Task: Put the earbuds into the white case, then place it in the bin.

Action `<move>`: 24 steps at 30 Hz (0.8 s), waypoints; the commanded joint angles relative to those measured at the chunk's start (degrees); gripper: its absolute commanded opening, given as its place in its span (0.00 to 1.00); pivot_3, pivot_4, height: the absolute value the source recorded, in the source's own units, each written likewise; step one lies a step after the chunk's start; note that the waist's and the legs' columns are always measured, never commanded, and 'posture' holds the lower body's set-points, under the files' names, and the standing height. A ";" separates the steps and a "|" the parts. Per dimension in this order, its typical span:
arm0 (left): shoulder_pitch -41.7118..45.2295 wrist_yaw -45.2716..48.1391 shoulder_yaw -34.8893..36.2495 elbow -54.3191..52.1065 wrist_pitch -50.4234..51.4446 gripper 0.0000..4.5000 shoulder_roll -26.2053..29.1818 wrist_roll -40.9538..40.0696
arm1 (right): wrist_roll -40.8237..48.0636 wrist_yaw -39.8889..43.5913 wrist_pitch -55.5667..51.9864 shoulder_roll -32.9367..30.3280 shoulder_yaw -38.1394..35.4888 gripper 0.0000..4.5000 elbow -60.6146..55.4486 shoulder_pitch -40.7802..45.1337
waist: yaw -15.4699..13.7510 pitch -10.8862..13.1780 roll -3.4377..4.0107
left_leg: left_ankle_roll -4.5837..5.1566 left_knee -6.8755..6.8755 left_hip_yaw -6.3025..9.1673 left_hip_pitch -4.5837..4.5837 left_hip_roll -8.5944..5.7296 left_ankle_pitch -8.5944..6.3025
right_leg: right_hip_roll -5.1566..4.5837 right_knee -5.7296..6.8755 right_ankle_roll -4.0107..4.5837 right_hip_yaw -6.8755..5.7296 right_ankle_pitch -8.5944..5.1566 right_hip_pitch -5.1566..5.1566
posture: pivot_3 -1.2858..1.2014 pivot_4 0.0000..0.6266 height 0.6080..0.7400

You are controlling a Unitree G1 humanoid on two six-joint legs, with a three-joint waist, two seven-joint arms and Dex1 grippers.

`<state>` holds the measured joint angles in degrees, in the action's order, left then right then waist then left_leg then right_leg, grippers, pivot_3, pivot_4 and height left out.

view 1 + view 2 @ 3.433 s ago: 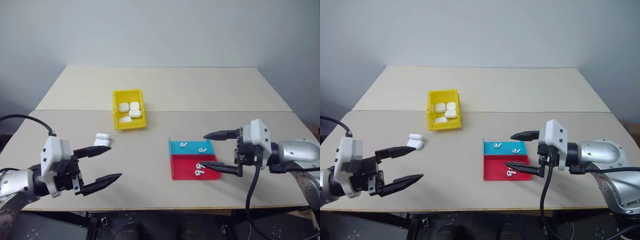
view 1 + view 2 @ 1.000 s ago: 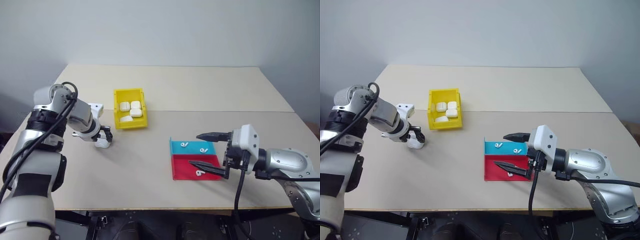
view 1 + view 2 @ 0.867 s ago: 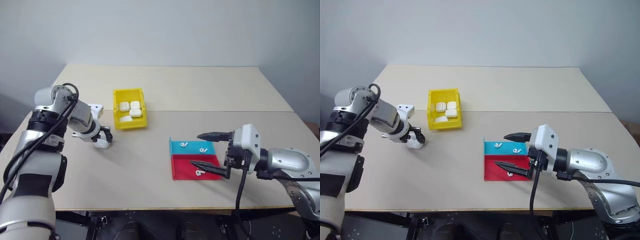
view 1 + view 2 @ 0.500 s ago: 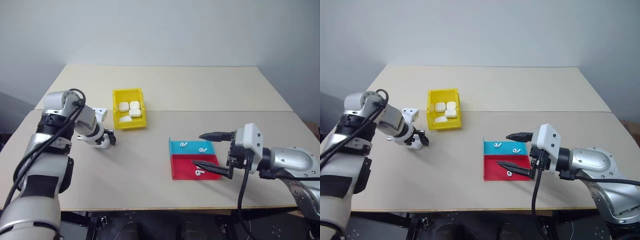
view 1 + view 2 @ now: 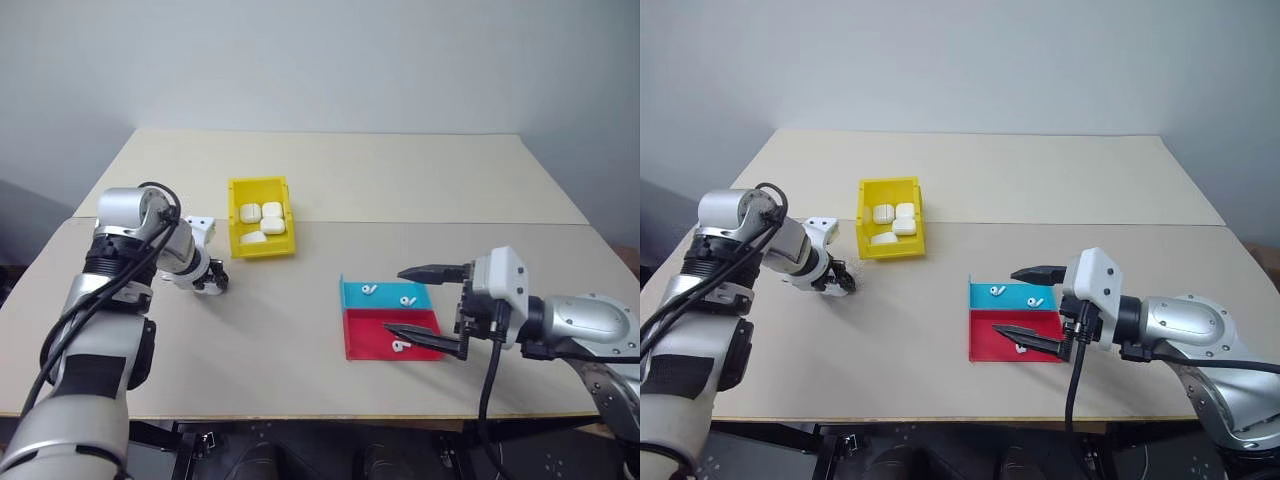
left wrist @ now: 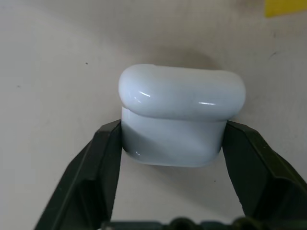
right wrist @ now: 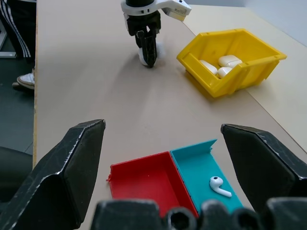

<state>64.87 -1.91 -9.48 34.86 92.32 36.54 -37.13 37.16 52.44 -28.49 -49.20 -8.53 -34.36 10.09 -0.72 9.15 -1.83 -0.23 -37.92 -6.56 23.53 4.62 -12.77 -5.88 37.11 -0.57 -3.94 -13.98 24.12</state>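
Beige desk (image 5: 300, 340), grey wall behind. Left tool (image 6: 170, 139) clamped on white case (image 6: 180, 115), case sitting on desk w/ yellow bin (image 5: 260, 232) just beyond it. Right tool (image 5: 425, 305) spread wide, empty, over blue-red tray (image 5: 385, 340) w/ earbuds (image 5: 400, 346) between its fingers.

The two head views look forward and down over the whole table (image 5: 330, 190), side by side and almost alike. The left wrist view sits very close above the white case (image 6: 180, 117). The right wrist view looks low across the tabletop, sharing the yellow bin (image 7: 232, 60) and tray (image 7: 158, 179) with the head views.
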 commanded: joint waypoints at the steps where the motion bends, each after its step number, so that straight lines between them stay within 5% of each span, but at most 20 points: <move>1: -2.78 1.90 3.07 -8.44 0.18 0.62 2.15 1.24 | 0.91 -0.21 -0.21 -0.71 -2.15 1.00 -2.01 -0.32 | 0.03 0.00 0.00 | 0.01 0.00 0.00 -0.01 0.00 0.00 | 0.00 0.01 0.00 0.01 0.00 0.00 | 0.52 0.24 1.00; 6: -17.03 7.36 11.50 -35.92 -8.98 0.62 7.92 0.93 | 0.67 -0.10 -0.01 -0.78 -2.46 1.00 -1.55 -0.53 | 0.75 0.00 0.00 | -0.33 0.03 0.00 0.00 0.08 0.19 | 0.02 0.03 0.01 0.09 0.00 0.09 | 0.52 0.24 1.00; 12: -36.36 16.69 24.77 -57.06 -34.42 0.62 5.81 2.11 | -0.05 1.55 0.54 -2.02 -2.55 1.00 0.75 1.20 | 0.07 -0.01 0.01 | 0.03 -0.02 -0.03 -0.08 0.07 -0.02 | -0.02 0.01 0.02 0.08 0.01 -0.03 | 0.52 0.24 1.00; 18: -45.93 36.72 30.46 -59.88 -51.63 0.62 1.40 -6.12 | -8.24 4.47 1.49 -8.17 2.78 1.00 3.19 4.27 | -0.46 -0.02 0.02 | 0.09 -0.02 -0.06 -0.09 0.06 -0.06 | -0.03 -0.01 0.03 0.02 0.01 -0.07 | 0.52 0.24 1.00; 24: -45.41 60.01 23.82 -56.16 -60.97 0.62 2.96 -8.20 | -13.46 6.19 -6.67 -14.59 11.84 1.00 2.44 9.45 | -0.01 -0.05 0.06 | 0.12 -0.01 -0.07 -0.08 0.07 -0.07 | -0.01 -0.03 0.02 0.02 0.00 -0.04 | 0.52 0.24 1.00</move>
<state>18.33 53.08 15.19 -21.20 35.08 39.67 -44.89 24.19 57.99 -33.23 -62.76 2.55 -30.46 17.96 -0.73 9.11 -1.77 -0.11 -37.93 -6.62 23.46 4.69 -12.84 -5.88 37.07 -0.55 -3.93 -13.98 24.07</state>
